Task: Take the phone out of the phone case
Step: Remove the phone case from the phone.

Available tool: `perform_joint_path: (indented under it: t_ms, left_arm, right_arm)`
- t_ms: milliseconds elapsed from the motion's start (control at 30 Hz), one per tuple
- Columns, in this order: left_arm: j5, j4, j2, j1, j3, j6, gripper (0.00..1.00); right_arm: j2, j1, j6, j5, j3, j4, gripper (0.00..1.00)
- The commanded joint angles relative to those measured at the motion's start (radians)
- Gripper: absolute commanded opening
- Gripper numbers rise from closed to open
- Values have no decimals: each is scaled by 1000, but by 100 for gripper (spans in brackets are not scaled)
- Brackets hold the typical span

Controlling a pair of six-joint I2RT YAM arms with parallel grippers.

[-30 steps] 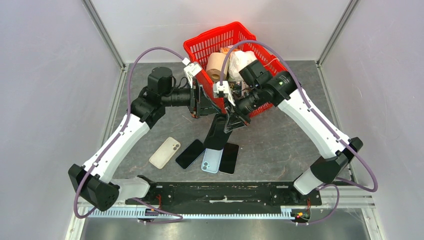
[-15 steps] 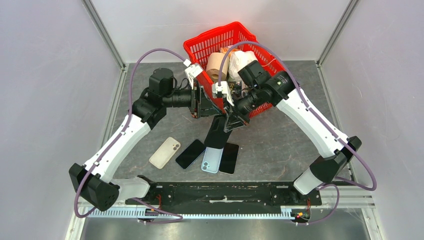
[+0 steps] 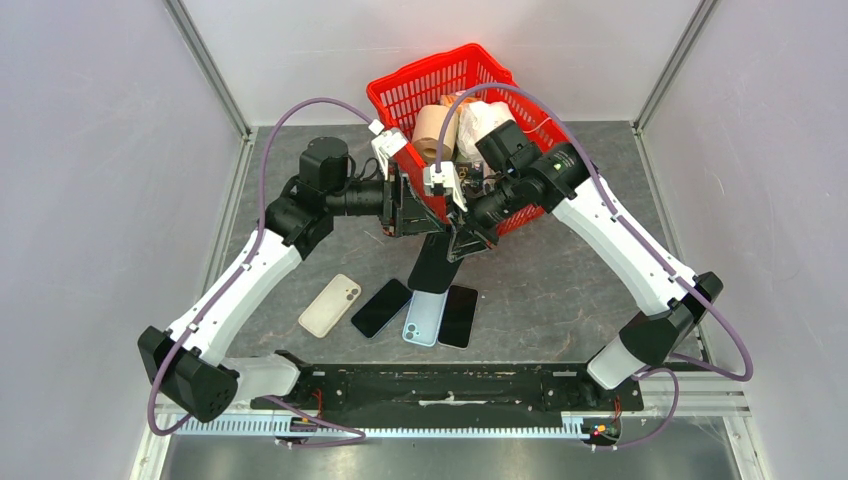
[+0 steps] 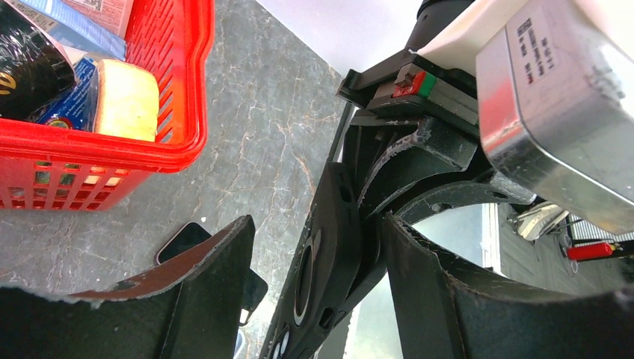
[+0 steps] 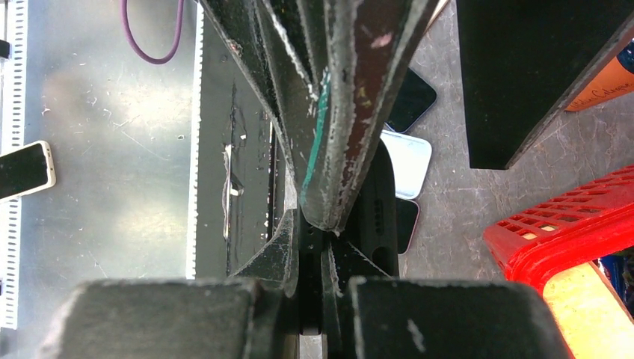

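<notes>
A black phone (image 5: pixel 309 250) hangs edge-on over the table, and my right gripper (image 5: pixel 310 239) is shut on its top end. The black phone case (image 4: pixel 329 254), with its camera cutouts showing, stands a little off the phone, its holed edge (image 5: pixel 377 217) beside it. My left gripper (image 4: pixel 318 224) is open and straddles the case: one finger (image 4: pixel 187 299) is outside its back and the other finger (image 4: pixel 448 299) is against its inner side. In the top view both grippers, left (image 3: pixel 408 212) and right (image 3: pixel 462 238), meet in front of the basket, with the phone and case (image 3: pixel 435 265) hanging below.
The red basket (image 3: pixel 392 95) with a paper roll (image 3: pixel 432 125) and packets stands right behind the grippers. Flat on the table below lie a beige phone (image 3: pixel 330 305), a black one (image 3: pixel 380 307), a light blue one (image 3: pixel 423 325) and another black one (image 3: pixel 459 315).
The right gripper and the hanging black phone have barely moved. The left arm has barely moved, and both grips look the same.
</notes>
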Motion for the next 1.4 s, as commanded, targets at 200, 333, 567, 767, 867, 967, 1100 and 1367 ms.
perform_joint_path:
  t_ms: [200, 333, 567, 767, 867, 967, 1100, 1367]
  left_arm:
    - [-44, -17, 6, -6, 2, 2, 69]
    - [-50, -29, 1, -6, -11, 20, 68]
    - [-16, -37, -22, -11, -63, 52, 68]
    - [31, -7, -34, -24, -113, 46, 67]
    - [67, 50, -26, -34, -133, 2, 61]
    - [102, 114, -9, -43, -148, -56, 43]
    - [119, 147, 0, -51, -156, -87, 10]
    - [4, 141, 14, -52, -204, -148, 2]
  right_arm:
    - [-43, 14, -41, -65, -2, 35, 0]
    - [-44, 14, -34, -61, 11, 37, 0]
    - [-31, 11, 26, -6, 64, 73, 0]
    - [-18, -8, 79, 22, 87, 105, 0]
    - [-14, -16, 97, 24, 87, 120, 0]
    - [-11, -22, 107, 29, 85, 127, 0]
    - [-22, -39, 120, 36, 76, 138, 0]
    - [-78, -134, 142, -50, 84, 140, 0]
